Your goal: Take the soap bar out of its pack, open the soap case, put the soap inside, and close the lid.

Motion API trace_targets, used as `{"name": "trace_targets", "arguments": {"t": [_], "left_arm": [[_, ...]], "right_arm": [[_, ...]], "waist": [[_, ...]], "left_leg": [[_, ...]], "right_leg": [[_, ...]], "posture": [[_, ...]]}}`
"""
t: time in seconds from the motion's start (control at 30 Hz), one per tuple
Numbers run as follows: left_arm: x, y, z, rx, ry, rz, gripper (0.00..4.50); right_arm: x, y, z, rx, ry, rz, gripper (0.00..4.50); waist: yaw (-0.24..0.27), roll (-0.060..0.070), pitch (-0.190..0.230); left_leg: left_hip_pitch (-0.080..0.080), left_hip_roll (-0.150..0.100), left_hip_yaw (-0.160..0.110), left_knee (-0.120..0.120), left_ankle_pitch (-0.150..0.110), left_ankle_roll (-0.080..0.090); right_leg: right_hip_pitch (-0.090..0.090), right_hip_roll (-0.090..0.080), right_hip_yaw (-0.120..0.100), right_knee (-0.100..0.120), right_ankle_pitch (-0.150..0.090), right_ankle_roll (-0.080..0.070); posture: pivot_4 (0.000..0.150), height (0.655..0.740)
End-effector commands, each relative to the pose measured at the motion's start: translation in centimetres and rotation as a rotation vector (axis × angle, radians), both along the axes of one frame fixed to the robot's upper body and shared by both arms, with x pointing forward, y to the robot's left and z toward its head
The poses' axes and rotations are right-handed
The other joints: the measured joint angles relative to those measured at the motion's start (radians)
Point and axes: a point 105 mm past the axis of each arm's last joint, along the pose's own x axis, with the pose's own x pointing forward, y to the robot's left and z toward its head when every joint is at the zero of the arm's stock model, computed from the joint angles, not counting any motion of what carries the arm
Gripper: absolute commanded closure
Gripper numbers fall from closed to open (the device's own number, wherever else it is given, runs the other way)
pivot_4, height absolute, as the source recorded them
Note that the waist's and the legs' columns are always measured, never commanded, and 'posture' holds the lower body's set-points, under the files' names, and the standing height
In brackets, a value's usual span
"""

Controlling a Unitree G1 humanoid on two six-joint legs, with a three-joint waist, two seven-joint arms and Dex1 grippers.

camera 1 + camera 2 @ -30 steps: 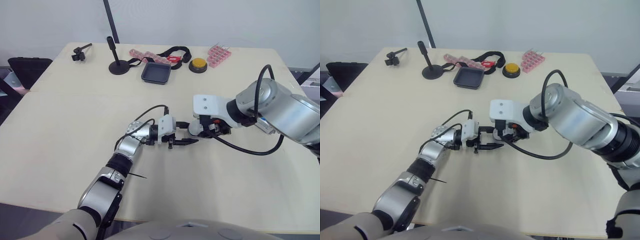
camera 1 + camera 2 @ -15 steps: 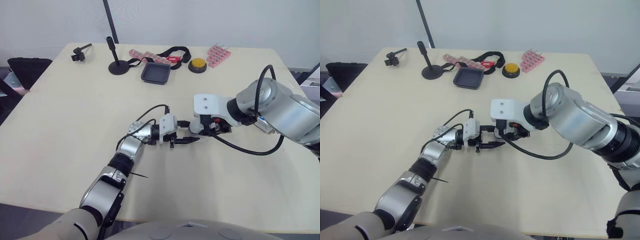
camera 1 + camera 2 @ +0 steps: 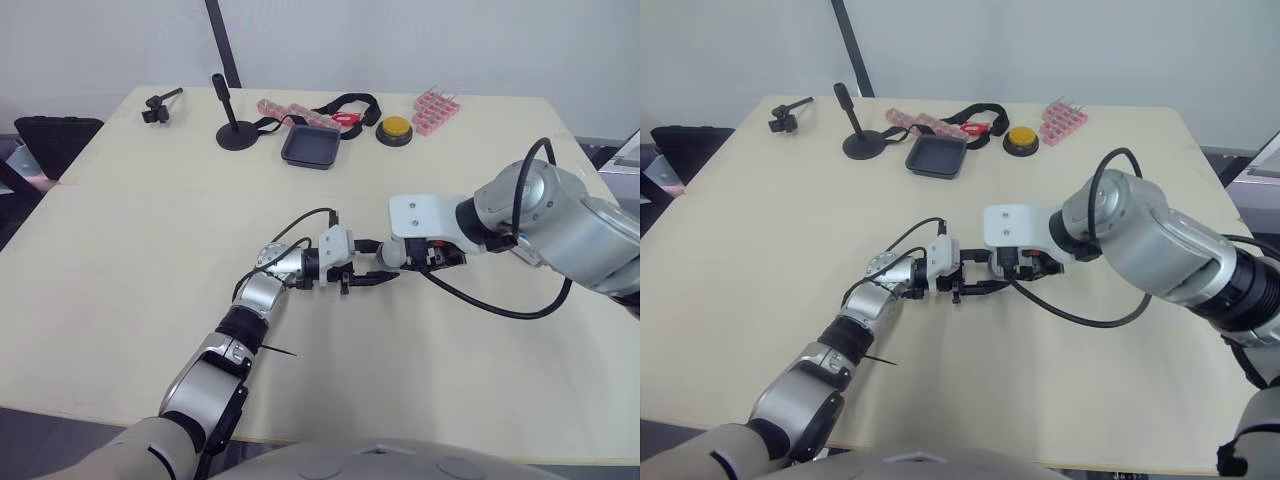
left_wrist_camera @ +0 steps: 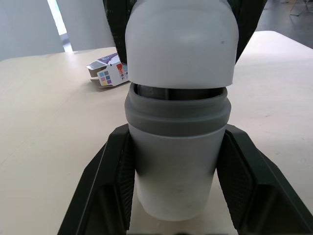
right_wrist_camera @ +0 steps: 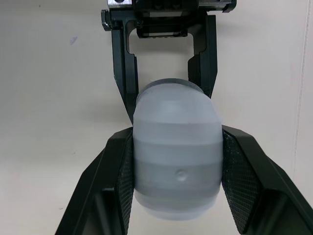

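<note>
The white soap case [image 4: 177, 161] is gripped from both ends near the table's middle. My left gripper [image 3: 372, 277] is shut on its base, a finger [image 4: 115, 176] on each side. My right gripper [image 5: 177, 147] is shut on the rounded lid [image 4: 181, 44]. Between lid and base a grey inner band [image 4: 177, 110] shows, so the two halves stand slightly apart. In the right wrist view the lid [image 5: 176, 161] hides the base, with the left gripper's black frame beyond. The soap pack [image 4: 108, 72], a small box with coloured squares, lies on the table to the right of the case. The soap bar is hidden.
Along the table's far edge are a dark square tray [image 3: 312, 146], a yellow button [image 3: 397, 128], pink racks [image 3: 438, 106], a black strap [image 3: 350, 103], a black stand [image 3: 237, 130] and a small clamp [image 3: 158, 105]. Cables loop around both wrists.
Both grippers stay joined at the case. The right wrist has drifted slightly to the right and the left gripper has followed a little; the grip looks unchanged.
</note>
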Motion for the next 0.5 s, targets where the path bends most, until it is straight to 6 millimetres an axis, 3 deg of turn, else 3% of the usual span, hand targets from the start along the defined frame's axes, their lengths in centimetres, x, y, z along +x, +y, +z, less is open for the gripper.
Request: {"name": "trace_targets", "arguments": {"t": [0.03, 0.5], "left_arm": [[0.49, 0.01, 1.66, -0.059, -0.039, 0.024, 2.66], [0.3, -0.03, 1.47, -0.05, -0.043, 0.014, 2.66]], "right_arm": [[-0.16, 0.0, -1.4, -0.023, 0.05, -0.014, 2.54], [0.48, 0.37, -1.14, -0.004, 0.056, -0.049, 2.54]], "waist": [[-0.001, 0.0, 0.0], [-0.006, 0.0, 0.0]], "left_leg": [[0.0, 0.0, 0.0, 0.0, 0.0, 0.0], [0.006, 0.0, 0.0, 0.0, 0.0, 0.0]], "right_leg": [[0.0, 0.0, 0.0, 0.0, 0.0, 0.0], [0.005, 0.0, 0.001, 0.0, 0.0, 0.0]], "posture": [[0.15, 0.74], [0.15, 0.74]]}}
